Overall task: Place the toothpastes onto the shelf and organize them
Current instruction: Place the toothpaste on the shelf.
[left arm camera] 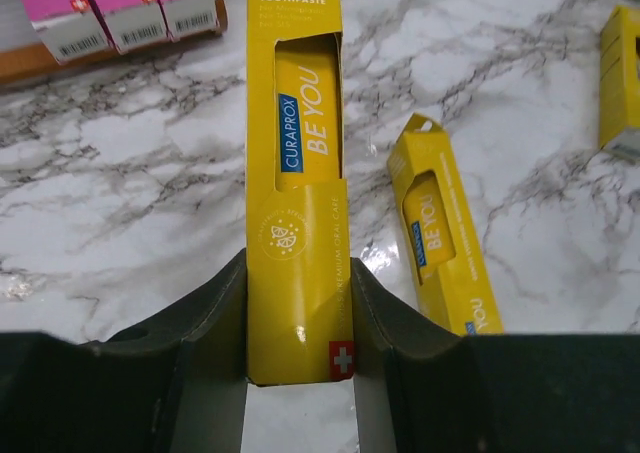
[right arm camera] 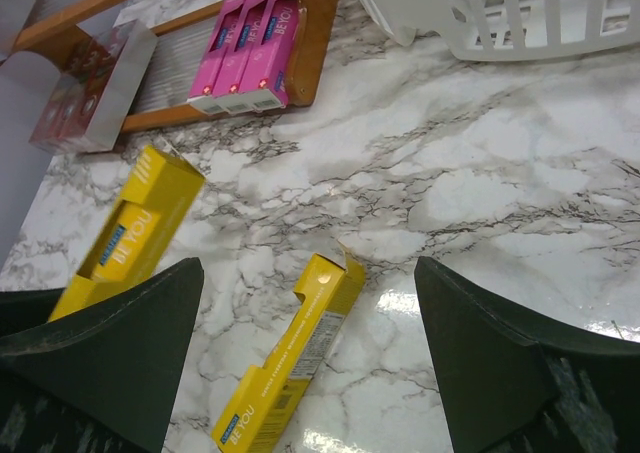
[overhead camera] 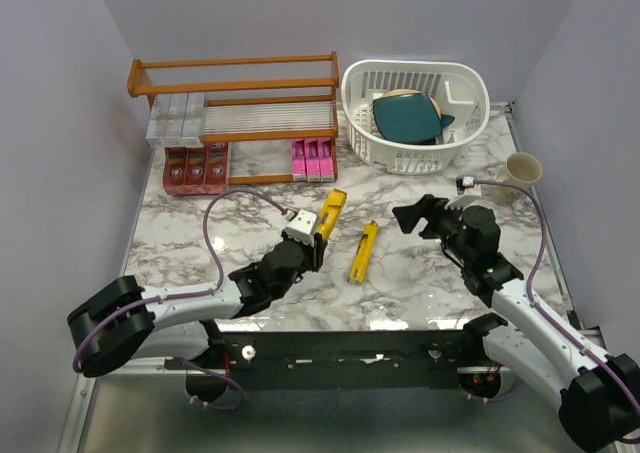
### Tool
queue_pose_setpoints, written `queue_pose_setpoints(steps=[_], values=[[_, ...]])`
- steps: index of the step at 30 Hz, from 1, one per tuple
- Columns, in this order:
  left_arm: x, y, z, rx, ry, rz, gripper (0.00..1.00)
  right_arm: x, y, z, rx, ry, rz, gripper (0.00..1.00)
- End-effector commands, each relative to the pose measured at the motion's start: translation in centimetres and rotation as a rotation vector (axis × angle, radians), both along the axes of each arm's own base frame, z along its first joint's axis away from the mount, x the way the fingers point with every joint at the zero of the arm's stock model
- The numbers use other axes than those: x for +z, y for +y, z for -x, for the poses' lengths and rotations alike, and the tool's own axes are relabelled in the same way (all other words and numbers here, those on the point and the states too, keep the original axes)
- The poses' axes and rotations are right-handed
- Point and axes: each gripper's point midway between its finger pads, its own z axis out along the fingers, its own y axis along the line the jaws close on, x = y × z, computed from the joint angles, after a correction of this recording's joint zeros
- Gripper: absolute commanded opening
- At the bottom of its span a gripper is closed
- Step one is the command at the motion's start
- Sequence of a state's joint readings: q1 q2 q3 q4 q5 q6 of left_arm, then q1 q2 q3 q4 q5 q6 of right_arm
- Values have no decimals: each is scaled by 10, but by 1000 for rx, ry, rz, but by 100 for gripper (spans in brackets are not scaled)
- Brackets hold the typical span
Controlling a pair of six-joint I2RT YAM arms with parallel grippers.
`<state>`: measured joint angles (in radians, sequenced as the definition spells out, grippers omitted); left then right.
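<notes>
**Containers**
- The shelf (overhead camera: 270, 121) is stood well ahead of the left gripper (overhead camera: 320, 235), at the far left of the tabletop (overhead camera: 180, 233).
- On its upper tier of clear slats, silver-grey cartons (overhead camera: 176, 115) are packed side by side at the left end.
- On the lower tier, red cartons (overhead camera: 196, 167) are set at the left and three pink cartons (overhead camera: 318, 159) at the right, with a gap between the groups.
- A white basket (overhead camera: 462, 101) is placed ahead of the right gripper (overhead camera: 420, 213), just beside the shelf's right end. A teal item (overhead camera: 405, 118) is seen inside it, over a round pale-brown piece; neither can be identified.

**Grippers**
- The left gripper is closed on the near end of a yellow carton (left arm camera: 297, 273), with its fingers (left arm camera: 210, 313) pressed against both long sides. The carton is pointed toward the shelf. It is lifted above the tabletop.
- The right gripper is spread wide above the tabletop, and nothing is held.
- A second yellow carton (overhead camera: 363, 251) is laid flat just right of the left gripper, between the two grippers and touched by neither.

**Surface and room**
- The tabletop is glossy, with white-grey marble veining.
- A cup (overhead camera: 523, 169) is stood to the right of the right gripper, near the edge.
- The tabletop is enclosed by plain pale walls on three sides.
</notes>
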<state>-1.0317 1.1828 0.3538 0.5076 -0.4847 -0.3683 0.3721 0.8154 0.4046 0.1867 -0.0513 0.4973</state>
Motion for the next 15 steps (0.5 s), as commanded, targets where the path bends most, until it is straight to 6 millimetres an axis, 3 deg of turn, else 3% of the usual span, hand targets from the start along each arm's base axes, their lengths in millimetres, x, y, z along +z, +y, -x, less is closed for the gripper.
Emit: queue_pose_setpoints(steps=[1, 2, 7, 8, 13, 15], values=[[33, 17, -14, 124, -4, -59, 43, -1, 3, 1, 14, -5, -8, 95], [50, 13, -19, 136, -15, -39, 43, -1, 3, 2, 14, -4, -9, 95], [78, 27, -45, 251, 19, -63, 42, -1, 2, 2, 10, -6, -9, 95], [93, 22, -54, 263, 9, -42, 42, 0, 2, 2, 10, -8, -10, 95], [133, 36, -92, 352, -13, 4, 42, 0, 1, 2, 7, -7, -8, 95], [131, 34, -106, 359, 2, -12, 42, 0, 0, 2, 2, -8, -8, 95]])
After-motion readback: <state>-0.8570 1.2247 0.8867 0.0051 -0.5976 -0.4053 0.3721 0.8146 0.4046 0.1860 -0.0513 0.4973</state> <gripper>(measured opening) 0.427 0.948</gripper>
